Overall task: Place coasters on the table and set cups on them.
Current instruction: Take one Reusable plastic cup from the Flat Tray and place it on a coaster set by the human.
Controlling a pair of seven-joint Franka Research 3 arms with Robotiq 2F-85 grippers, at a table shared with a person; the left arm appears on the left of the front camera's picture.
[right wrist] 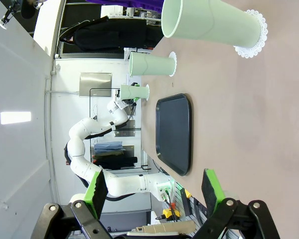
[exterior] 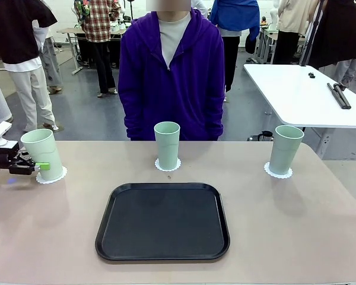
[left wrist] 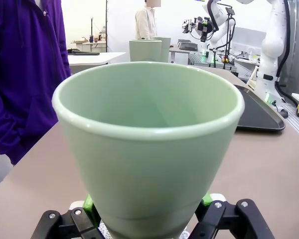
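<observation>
3 cups are standing on the desk (exterior: 296, 237), each on its own coaster: the left cup (exterior: 43, 154) on the left coaster (exterior: 54, 176), the middle cup (exterior: 167, 144) on the middle coaster (exterior: 167, 165) in front of the person (exterior: 171, 74), and the right cup (exterior: 284, 149) on the right coaster (exterior: 277, 172). A black tray (exterior: 163, 221) is lying between them, nearer the robot.

The left claw (exterior: 35, 166) is pinching the left cup low on its wall, its green pads (left wrist: 88, 202) pressing in from both sides just above the base. That cup is tilting slightly in the front view, and I cannot quite tell whether its base is sitting flat on the coaster or hanging a touch above it. The right claw (right wrist: 154, 191) is spreading wide and holding nothing, well apart from the right cup.

By my judgement the task is nearly finishing, with only the release remaining. The risk is lying in that release: if the pads are letting go while the cup is leaning, the tall tumbler may be tipping over. Pulling back sideways could also be dragging the light paper coaster out from under the base, or nudging the cup off its centre.
</observation>
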